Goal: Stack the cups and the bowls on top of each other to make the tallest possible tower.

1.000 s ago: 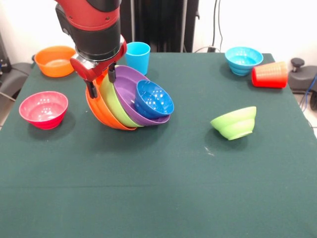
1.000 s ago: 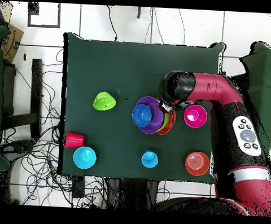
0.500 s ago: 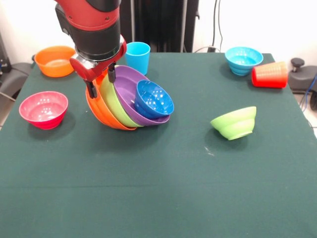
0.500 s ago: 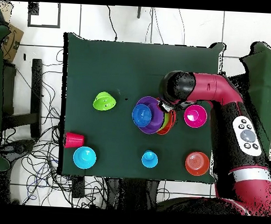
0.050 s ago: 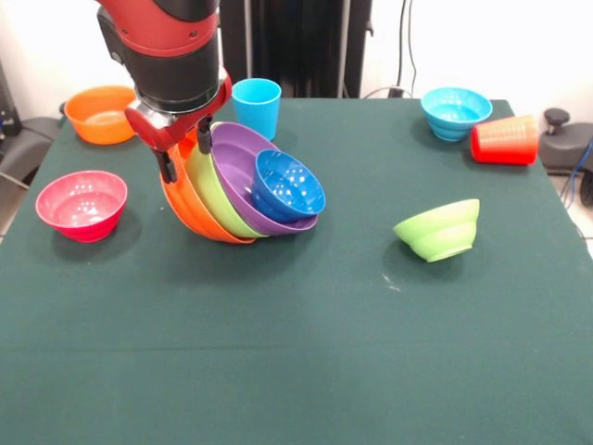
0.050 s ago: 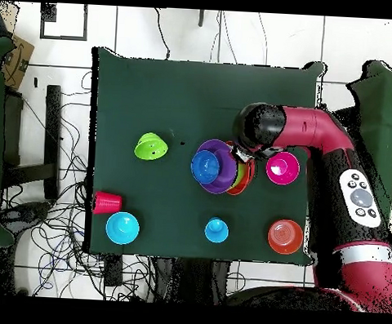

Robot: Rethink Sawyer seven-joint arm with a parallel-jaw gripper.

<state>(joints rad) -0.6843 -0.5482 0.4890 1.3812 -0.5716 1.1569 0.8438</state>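
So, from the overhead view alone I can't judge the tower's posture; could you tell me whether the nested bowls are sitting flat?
Observer: No. In the front view the tower is tipped over, resting on its side on the table, with the bowls' mouths facing sideways rather than up.
Operator: Thank you. How high is the pincer?
Observer: The pincer is low, at the raised rim of the outermost orange bowl.
Operator: And is the red cup standing?
Observer: No, the red cup lies on its side.
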